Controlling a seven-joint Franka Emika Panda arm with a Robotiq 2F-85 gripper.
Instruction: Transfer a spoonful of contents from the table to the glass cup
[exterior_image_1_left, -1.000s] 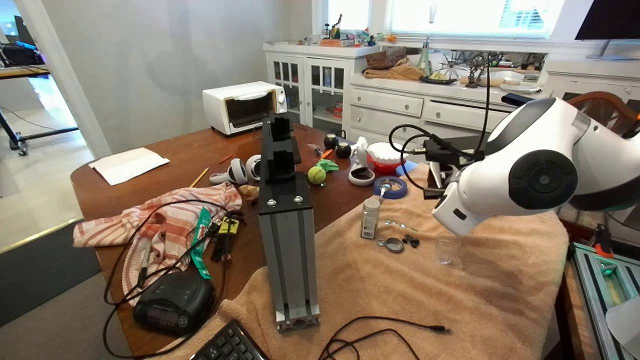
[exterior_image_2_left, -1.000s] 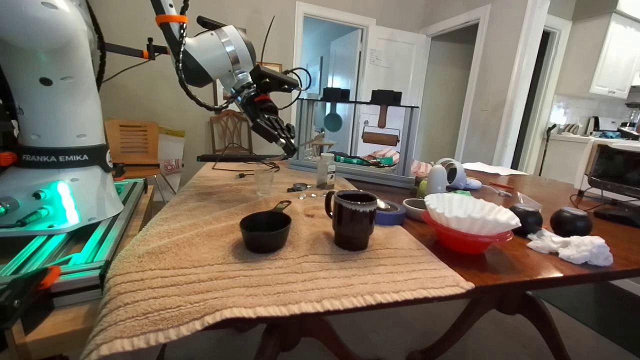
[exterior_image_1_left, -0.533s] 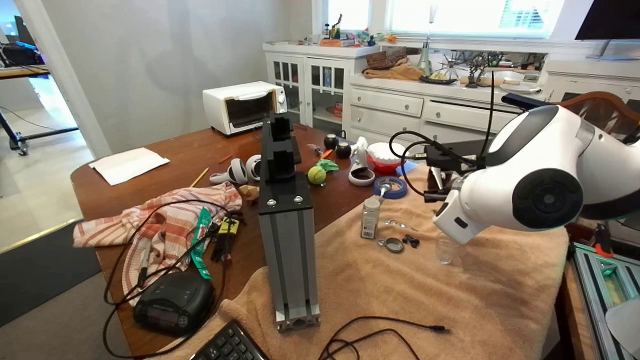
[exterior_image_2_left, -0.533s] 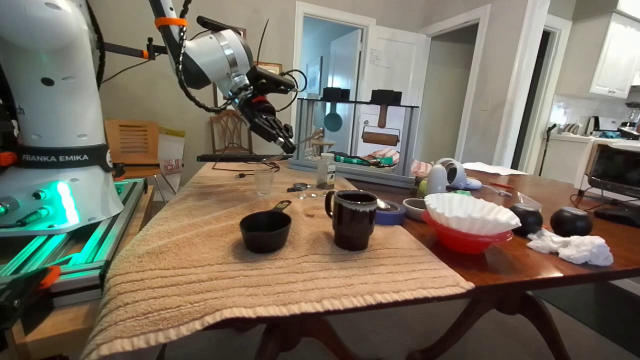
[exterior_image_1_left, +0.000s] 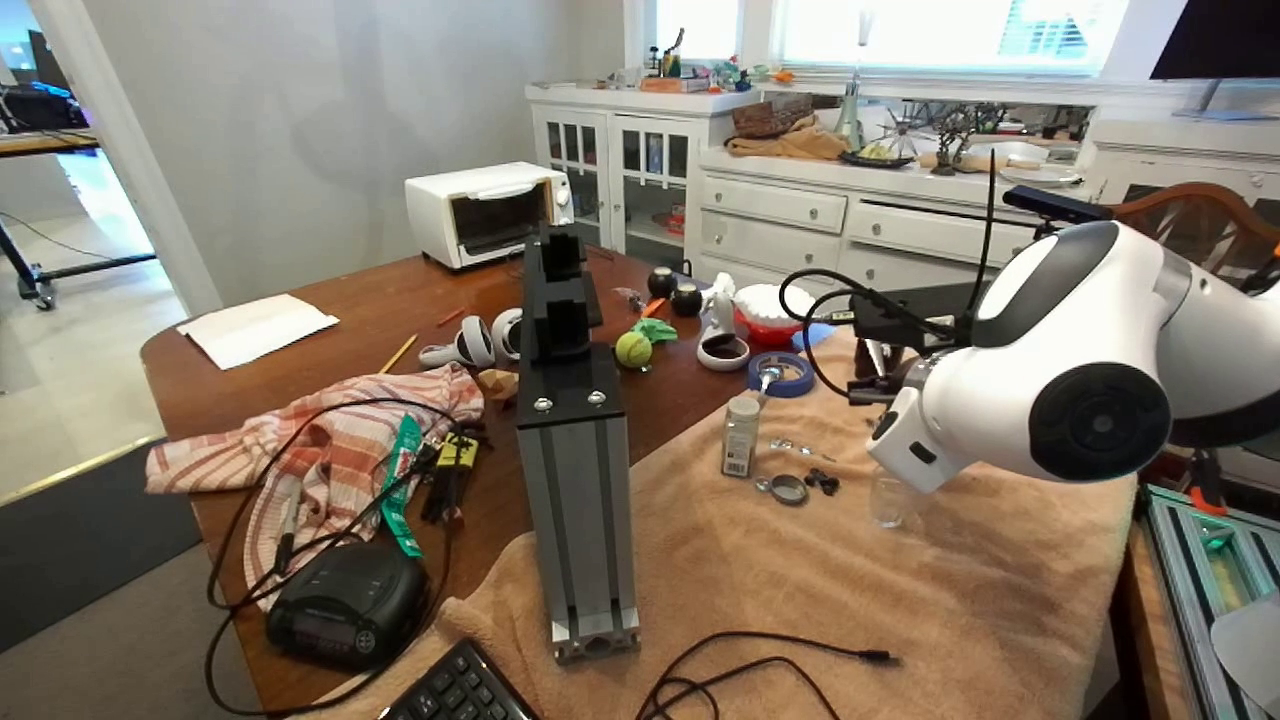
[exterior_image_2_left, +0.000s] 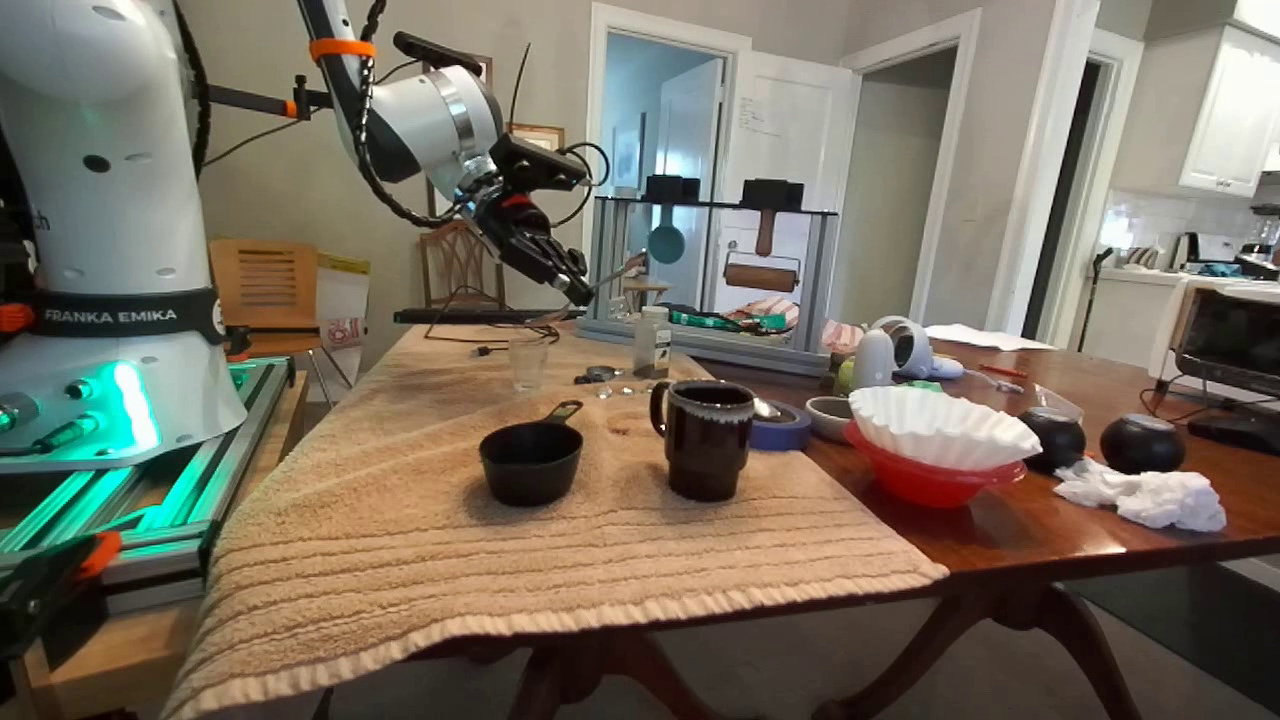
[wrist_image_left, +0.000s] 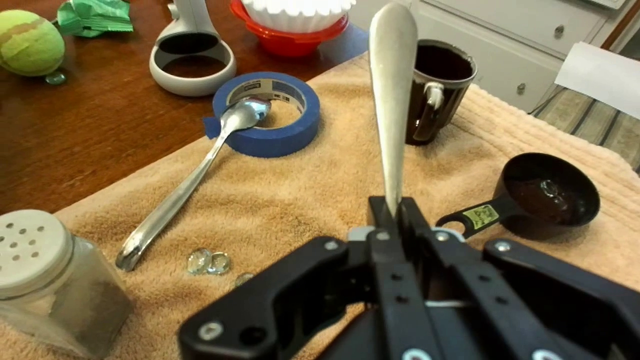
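Observation:
My gripper (wrist_image_left: 397, 207) is shut on a metal spoon (wrist_image_left: 392, 90), whose handle sticks out beyond the fingertips in the wrist view. In an exterior view the gripper (exterior_image_2_left: 580, 293) is tilted down above the cloth, with the spoon handle (exterior_image_2_left: 625, 270) pointing up and away. The spoon's bowl end is hard to make out. The clear glass cup (exterior_image_2_left: 527, 365) stands upright below the gripper; it also shows partly behind the arm (exterior_image_1_left: 888, 505) and is hidden in the wrist view. The brown table (exterior_image_1_left: 230, 400) carries a tan cloth (exterior_image_1_left: 780, 590). Clear glass beads (wrist_image_left: 199, 261) lie on the cloth.
Around the gripper are a shaker bottle (wrist_image_left: 65, 290), another spoon (wrist_image_left: 175, 195) leaning on blue tape (wrist_image_left: 280, 142), a black measuring cup (wrist_image_left: 545, 195) and a dark mug (wrist_image_left: 442, 90). A metal frame (exterior_image_1_left: 580, 510) stands on the table. A cable (exterior_image_1_left: 760, 660) lies on the cloth.
The arm's wrist has lowered and tilted slightly, moving a little down and right in an exterior view and covering more of the glass cup. The spoon stays held, its handle tipped slightly higher.

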